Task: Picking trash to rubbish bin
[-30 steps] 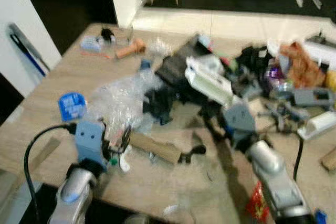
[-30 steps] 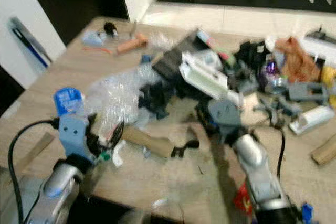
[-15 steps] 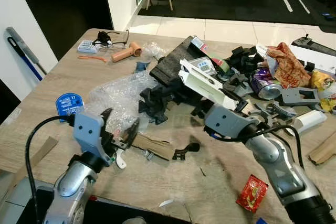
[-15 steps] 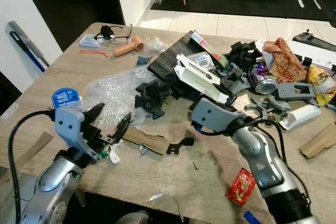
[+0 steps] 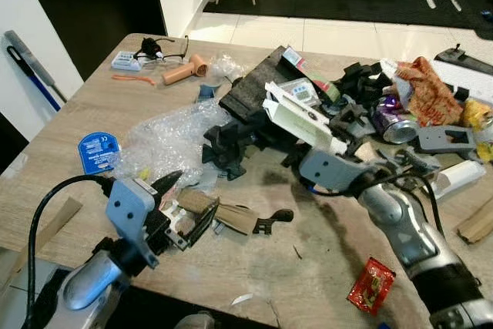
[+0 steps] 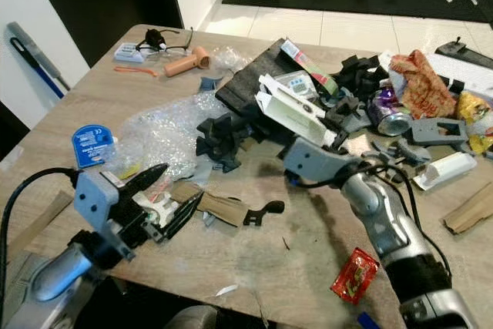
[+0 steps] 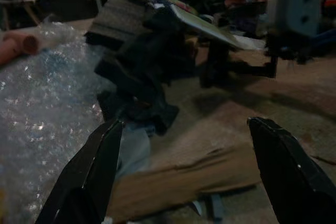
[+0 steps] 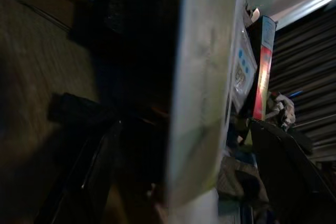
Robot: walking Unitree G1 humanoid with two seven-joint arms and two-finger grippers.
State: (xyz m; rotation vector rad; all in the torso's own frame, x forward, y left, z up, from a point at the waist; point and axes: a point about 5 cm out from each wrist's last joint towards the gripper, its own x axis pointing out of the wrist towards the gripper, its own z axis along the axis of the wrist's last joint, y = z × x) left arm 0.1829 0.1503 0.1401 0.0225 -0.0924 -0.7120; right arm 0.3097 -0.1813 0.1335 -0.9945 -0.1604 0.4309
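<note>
Left hand [image 5: 187, 207] hung spread wide over my tabletop [image 5: 323, 260], fingers straddling the brown cardboard strip [image 5: 223, 213]. From my left wrist, that strip [image 7: 184, 179] lay between both fingers. Right wrist: my right hand [image 8: 181, 182] gaped around a white carton [image 8: 202, 93].

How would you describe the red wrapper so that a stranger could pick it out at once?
Start at the wooden table and follow its near edge towards the robot's right side. The red wrapper lies flat there, alone beside the right arm, the only small shiny red packet away from the central pile.
</note>
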